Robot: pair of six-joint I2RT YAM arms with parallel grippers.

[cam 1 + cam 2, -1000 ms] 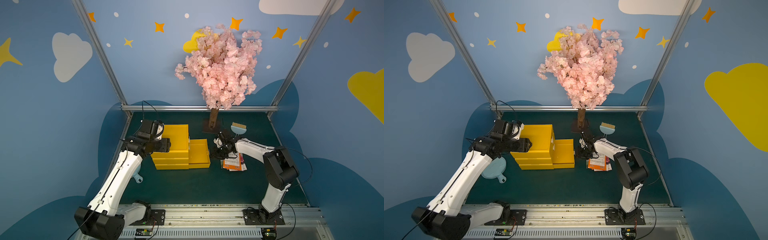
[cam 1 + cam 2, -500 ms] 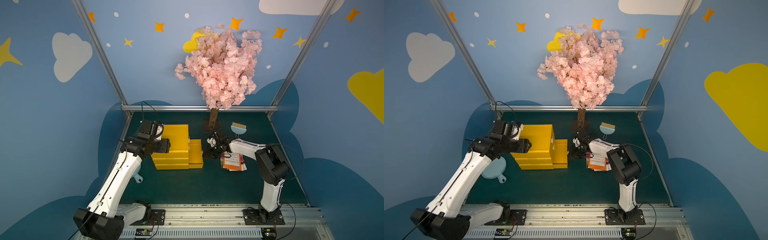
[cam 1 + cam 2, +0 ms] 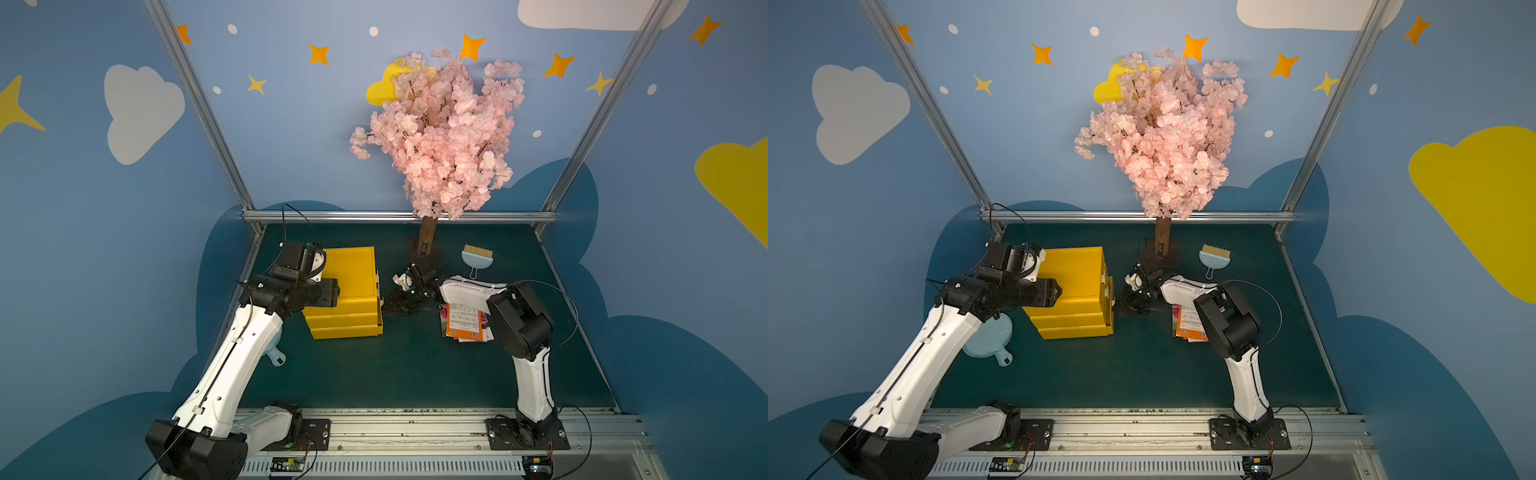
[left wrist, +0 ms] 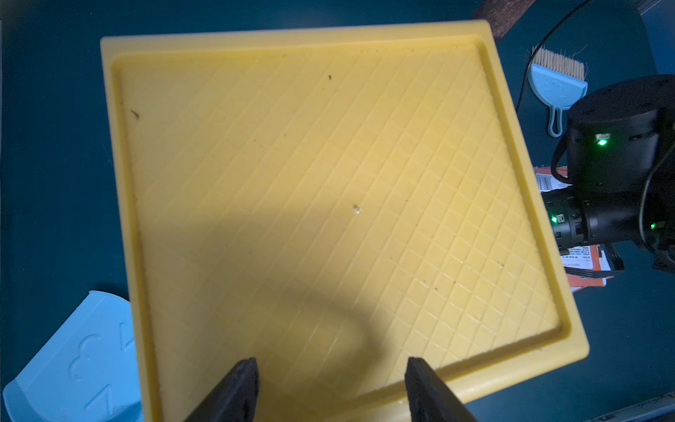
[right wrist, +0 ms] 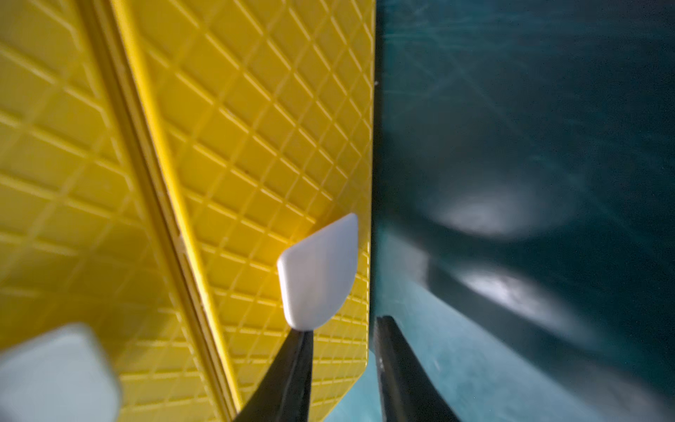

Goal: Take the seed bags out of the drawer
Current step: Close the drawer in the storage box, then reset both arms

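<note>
Several seed bags (image 3: 463, 326) (image 3: 1187, 326) lie stacked on the green mat, partly under my right forearm; their orange edge also shows in the left wrist view (image 4: 580, 282). The yellow three-drawer cube (image 3: 349, 270) (image 3: 1073, 270) has its bottom drawer still slightly out to the right, the others pushed in. My right gripper (image 3: 388, 305) (image 5: 343, 325) is at the drawer (image 5: 263, 146) nearest the mat. It is narrowly open: one finger lies on that front just below the white handle tab (image 5: 317, 270), the other stands off its edge. My left gripper (image 3: 334, 291) (image 4: 331, 360) is open over the cube's top, holding nothing.
A pink blossom tree (image 3: 436, 137) stands behind the cube and my right gripper. A light-blue brush (image 3: 477, 257) lies at the back right. A light-blue pan (image 3: 988, 336) lies under my left arm. Metal frame posts and blue walls close in the mat.
The drawer that stood pulled out to the right has slid almost fully back into the cube, with my right gripper following it leftward. The left arm has not moved.
</note>
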